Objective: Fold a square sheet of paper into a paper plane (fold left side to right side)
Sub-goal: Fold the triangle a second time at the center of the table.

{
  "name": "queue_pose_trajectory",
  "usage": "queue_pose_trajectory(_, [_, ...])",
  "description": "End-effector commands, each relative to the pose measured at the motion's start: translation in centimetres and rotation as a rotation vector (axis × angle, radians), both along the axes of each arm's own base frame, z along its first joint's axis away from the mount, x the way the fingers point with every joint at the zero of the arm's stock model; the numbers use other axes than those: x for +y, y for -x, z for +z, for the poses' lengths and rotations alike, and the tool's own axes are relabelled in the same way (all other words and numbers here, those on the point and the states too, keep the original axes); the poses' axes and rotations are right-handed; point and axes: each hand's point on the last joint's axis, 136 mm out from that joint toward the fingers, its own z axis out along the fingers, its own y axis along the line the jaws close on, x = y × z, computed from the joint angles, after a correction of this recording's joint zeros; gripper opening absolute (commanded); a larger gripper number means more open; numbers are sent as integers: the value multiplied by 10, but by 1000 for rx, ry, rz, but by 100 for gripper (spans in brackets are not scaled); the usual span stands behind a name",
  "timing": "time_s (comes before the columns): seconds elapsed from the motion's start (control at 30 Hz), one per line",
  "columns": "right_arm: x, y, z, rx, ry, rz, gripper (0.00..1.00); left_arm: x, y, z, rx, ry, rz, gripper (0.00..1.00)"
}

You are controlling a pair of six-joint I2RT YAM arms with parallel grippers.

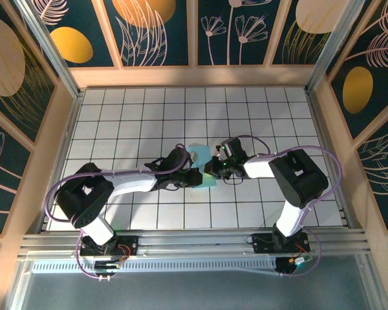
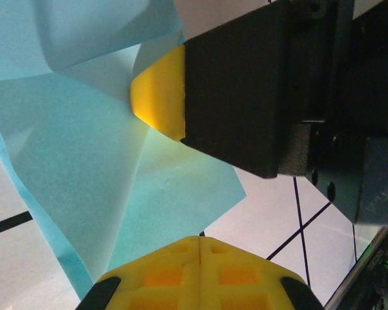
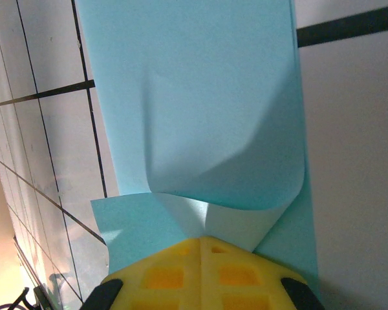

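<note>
The left claw (image 2: 200, 250) has its yellow pads pressed together on the lower part of the square sheet of paper (image 2: 84, 161), and the right claw (image 3: 204, 250) is clamped on the sheet too, with a layer curling up and over just ahead of its tips. From the left wrist, one yellow finger of the right claw sits against the paper very near the left claw, so the two pinches are close together. Overhead, both meet at the middle of the gridded counter (image 1: 142, 116), the cyan sheet between them, bowed and dented, not flat. The main danger, I judge, is that the two arms pull against each other: thin paper held at two near points can tear or crumple. The curl may also set as a slanted crease, leaving the left edge off the right one, and such crowded fingers could knock together or let the sheet slip
</note>
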Motion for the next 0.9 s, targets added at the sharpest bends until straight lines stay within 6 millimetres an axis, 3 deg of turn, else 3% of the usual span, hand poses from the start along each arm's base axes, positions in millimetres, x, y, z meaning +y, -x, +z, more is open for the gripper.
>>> queue_pose_trajectory(0.0, [-7,14,-17,44,47,3,0,-6,-11,1,2,26,41,0])
queue_pose_trajectory(0.3, [-8,15,-19,48,50,6,0,-2,-11,-13,29,4,65,0])
queue_pose_trajectory(0.37, [-7,15,-19,49,49,7,0,0,-8,-25,53,-19,67,0])
queue_pose_trajectory(0.5, [-7,16,-20,52,49,8,0,3,-5,-33,69,-28,71,0])
queue_pose_trajectory(0.87, [-7,16,-20,53,51,9,0,6,-2,-41,87,-35,77,0])
